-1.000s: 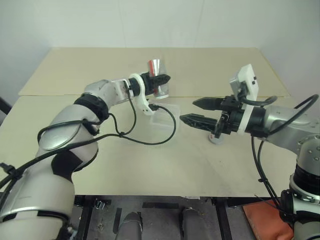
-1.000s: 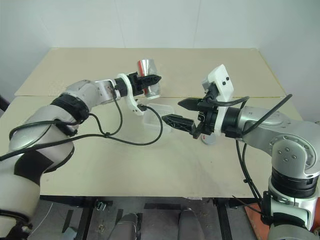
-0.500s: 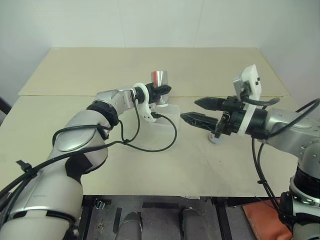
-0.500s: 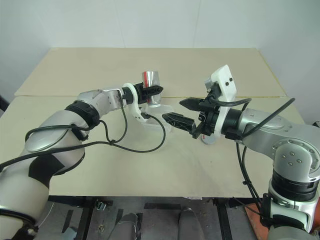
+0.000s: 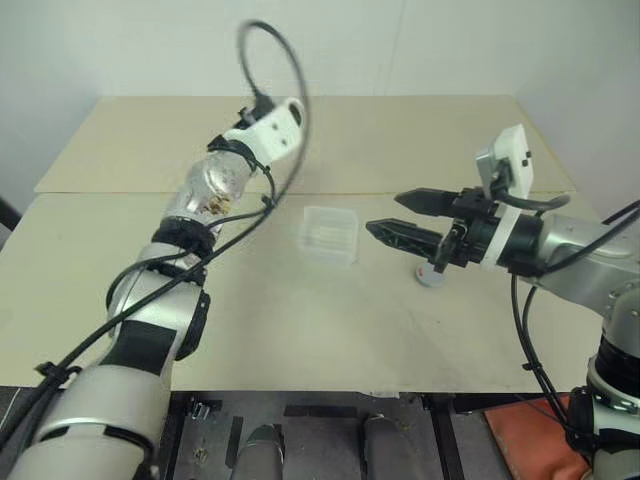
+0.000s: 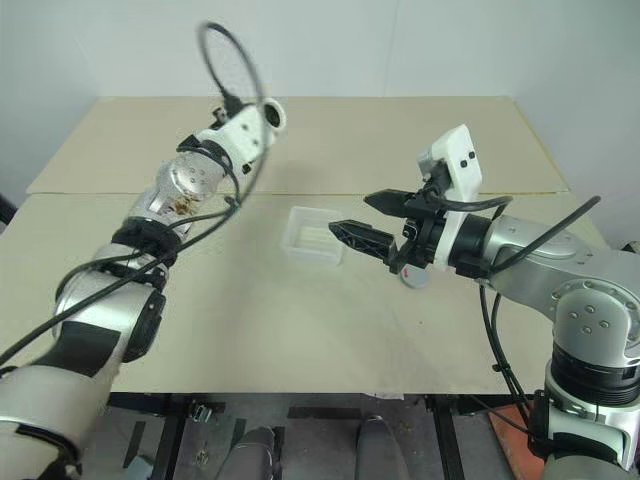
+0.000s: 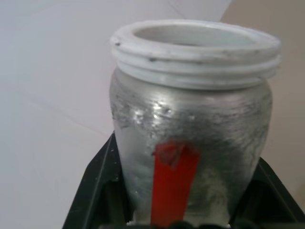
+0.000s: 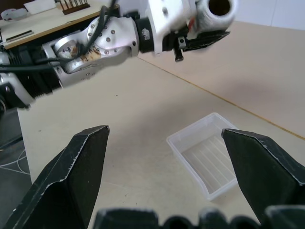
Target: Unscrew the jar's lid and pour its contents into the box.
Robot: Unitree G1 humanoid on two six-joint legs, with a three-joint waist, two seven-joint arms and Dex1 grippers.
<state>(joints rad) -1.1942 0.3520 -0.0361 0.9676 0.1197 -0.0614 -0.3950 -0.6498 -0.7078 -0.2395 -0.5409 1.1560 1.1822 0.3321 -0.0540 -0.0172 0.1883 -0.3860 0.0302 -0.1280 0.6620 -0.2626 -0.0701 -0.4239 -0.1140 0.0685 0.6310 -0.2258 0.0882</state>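
Lid lies on the desk beside the box, under the right hand, whose fingers stand apart and empty. Beyond the box, the raised left hand is clamped on the open jar.

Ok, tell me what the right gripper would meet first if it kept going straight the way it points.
Probably the box. The right gripper, open and about level, points toward it, but seems to sit above the table, so it might pass over the rim; depth is unclear.
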